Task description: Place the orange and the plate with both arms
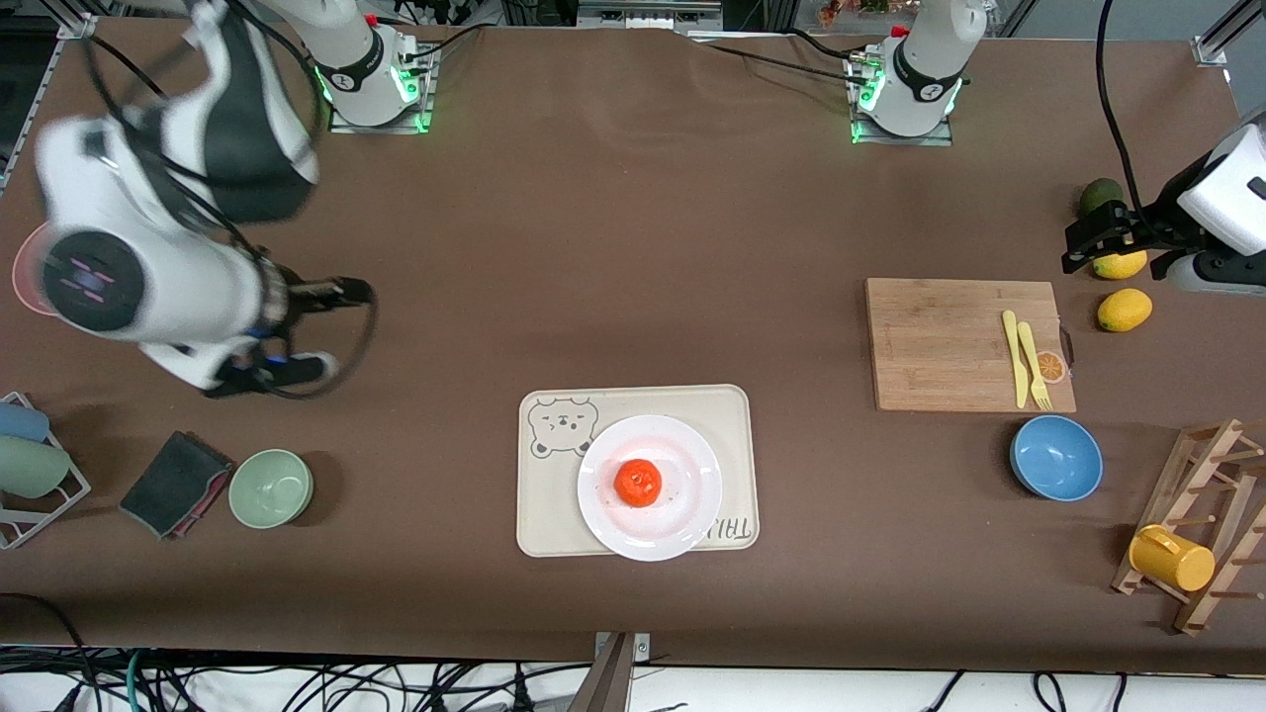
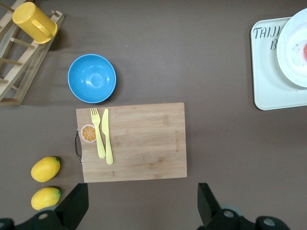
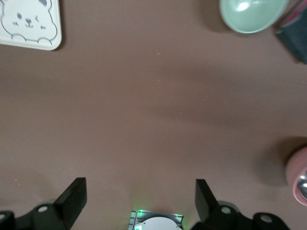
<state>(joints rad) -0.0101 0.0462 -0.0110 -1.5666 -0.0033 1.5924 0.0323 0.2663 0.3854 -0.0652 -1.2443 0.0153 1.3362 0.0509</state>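
Observation:
The orange sits in the middle of the white plate, and the plate rests on a cream bear-printed tray near the table's front edge. In the left wrist view only an edge of the plate shows. My left gripper hangs open and empty over bare table by the lemons, at the left arm's end; its wrist view shows the left gripper beside the cutting board. My right gripper is open and empty over bare table toward the right arm's end, and the right gripper has nothing between its fingers.
A wooden cutting board carries a yellow fork and knife. Beside it lie a blue bowl, two lemons, a dark green fruit and a rack with a yellow mug. At the right arm's end are a green bowl and a dark cloth.

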